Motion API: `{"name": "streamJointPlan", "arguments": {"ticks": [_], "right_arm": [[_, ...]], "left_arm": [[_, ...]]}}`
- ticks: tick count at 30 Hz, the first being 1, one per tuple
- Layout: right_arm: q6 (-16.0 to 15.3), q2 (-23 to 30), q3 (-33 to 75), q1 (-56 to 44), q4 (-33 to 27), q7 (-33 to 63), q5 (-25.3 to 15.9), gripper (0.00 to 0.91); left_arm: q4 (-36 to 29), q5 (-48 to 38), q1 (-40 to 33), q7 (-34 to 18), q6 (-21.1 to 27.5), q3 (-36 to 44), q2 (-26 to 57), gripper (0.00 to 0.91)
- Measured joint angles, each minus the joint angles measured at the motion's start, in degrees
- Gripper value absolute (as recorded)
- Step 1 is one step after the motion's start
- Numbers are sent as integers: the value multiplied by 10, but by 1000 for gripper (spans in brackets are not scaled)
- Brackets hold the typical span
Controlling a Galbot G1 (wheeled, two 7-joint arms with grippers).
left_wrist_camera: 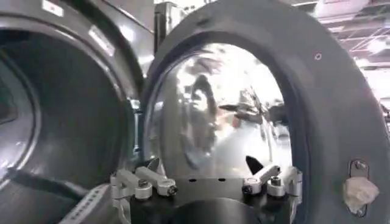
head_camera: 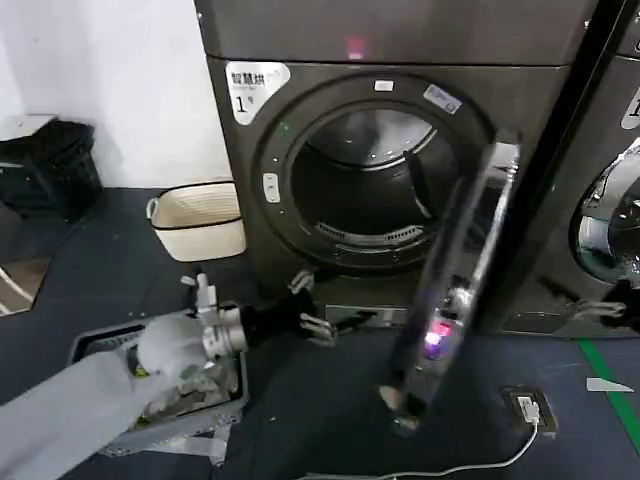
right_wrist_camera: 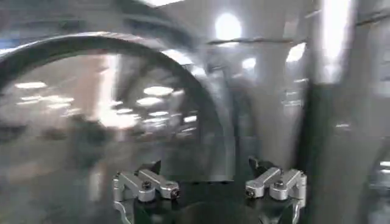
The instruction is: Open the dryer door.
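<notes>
The dryer door [head_camera: 455, 290] stands swung wide, hinged at the drum's right. It looks heavy, rigid and slick; its rim offers purchase. The left gripper [head_camera: 310, 305] hovers nearby, fingers apart, empty. The right gripper [right_wrist_camera: 207, 182] is also spread.

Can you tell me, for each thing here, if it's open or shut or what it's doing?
Large round chrome-ringed dryer door: swung open, edge-on to the head camera.
Dark metal dryer drum: exposed, looks empty.
Left gripper: open, holding nothing, low before the drum opening.
Right gripper: open, holding nothing, close to a shiny chrome surface.
Cream woven basket: upright on the floor beside the dryer.
Neighbouring machine's chrome-ringed door: partly seen, looks shut.
</notes>
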Motion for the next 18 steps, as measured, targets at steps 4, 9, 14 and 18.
{"name": "streamJointPlan", "arguments": {"ticks": [4, 9, 14, 18], "right_arm": [[0, 14, 50, -21, 21, 72, -2, 907], [-2, 14, 109, -44, 43, 113, -2, 907], [-13, 4, 179, -75, 55, 154, -1, 907], [-31, -5, 222, -99, 51, 185, 2, 907]], "left_arm": [[-3, 3, -20, 2, 0, 26, -11, 907], [0, 8, -47, 2, 0, 60, -27, 907], [12, 11, -78, 0, 0, 90, -55, 907], [29, 15, -101, -2, 0, 115, -81, 907]]}}
